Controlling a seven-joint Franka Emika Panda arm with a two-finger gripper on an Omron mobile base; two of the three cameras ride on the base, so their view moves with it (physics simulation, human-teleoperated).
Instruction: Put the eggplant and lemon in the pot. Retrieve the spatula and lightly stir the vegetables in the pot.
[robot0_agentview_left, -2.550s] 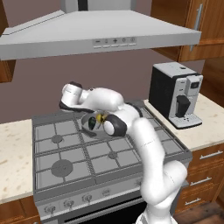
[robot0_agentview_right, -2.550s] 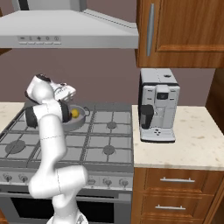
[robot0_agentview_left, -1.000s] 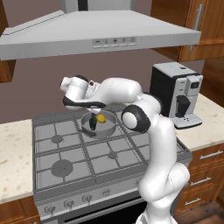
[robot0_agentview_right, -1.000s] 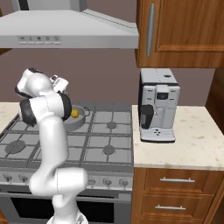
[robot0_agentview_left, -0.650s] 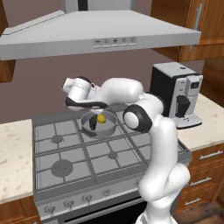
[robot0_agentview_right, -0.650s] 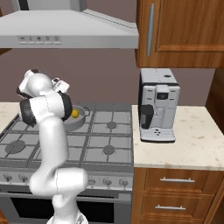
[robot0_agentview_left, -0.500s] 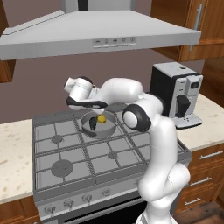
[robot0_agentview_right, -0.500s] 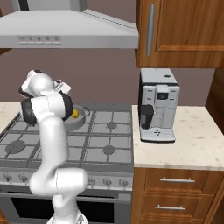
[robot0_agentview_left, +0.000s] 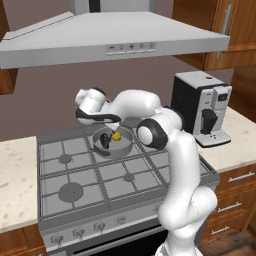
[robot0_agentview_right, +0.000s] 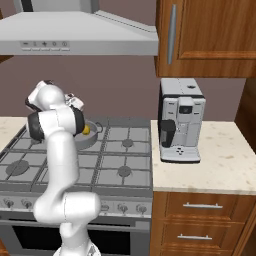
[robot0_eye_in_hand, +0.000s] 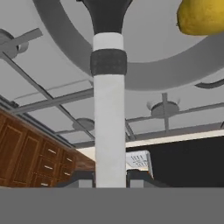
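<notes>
Gripper (robot0_eye_in_hand: 109, 177) clamped on spatula (robot0_eye_in_hand: 108, 109) handle, blade end reaching down into pot (robot0_agentview_left: 115, 145) on rear burner of stove (robot0_agentview_left: 75, 170). Eggplant (robot0_agentview_left: 105, 141) lying inside pot, lemon (robot0_agentview_left: 116, 135) just beside it, rightward.

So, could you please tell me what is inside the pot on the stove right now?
The pot holds the yellow lemon and a dark item beside it, probably the eggplant. The spatula reaches down into it. The arm covers part of the pot's inside, so the rest is unseen.
</notes>
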